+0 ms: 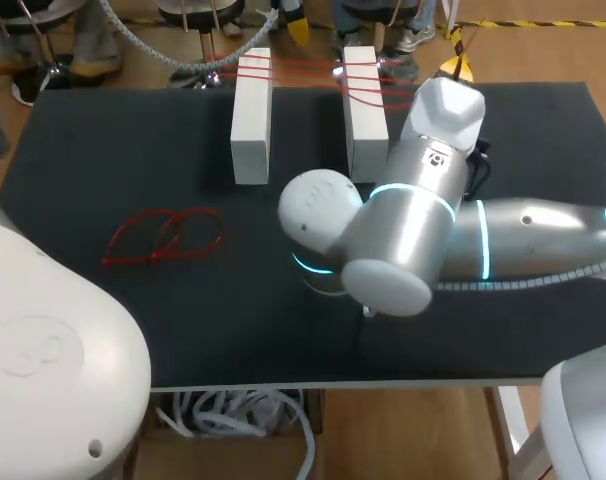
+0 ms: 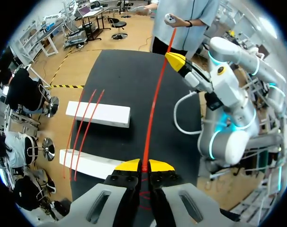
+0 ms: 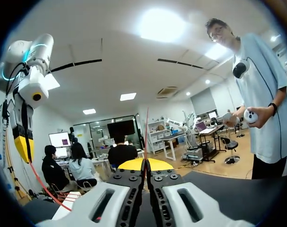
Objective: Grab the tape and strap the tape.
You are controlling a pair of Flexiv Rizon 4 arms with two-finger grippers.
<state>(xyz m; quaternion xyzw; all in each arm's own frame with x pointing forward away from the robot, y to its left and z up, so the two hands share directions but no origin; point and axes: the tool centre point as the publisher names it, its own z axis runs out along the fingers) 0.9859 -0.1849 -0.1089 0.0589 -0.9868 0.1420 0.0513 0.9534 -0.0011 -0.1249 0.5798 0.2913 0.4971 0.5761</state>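
Tape [image 2: 155,101], a taut red strand, is pinched by our left claw [image 2: 143,165] and right claw [image 3: 146,163]. The head and left wrist views show loose loops [image 1: 163,240].

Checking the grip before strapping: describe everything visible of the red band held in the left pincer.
The red band is a thin, rubbery-looking strand, showing as one straight, taut line above the black table. Its near end is pinched between the yellow tips of the left pincer, which is shut on it. It runs ahead to the right pincer, also shut on it, with a short length sticking out past those tips. It passes beside the white blocks' ends.
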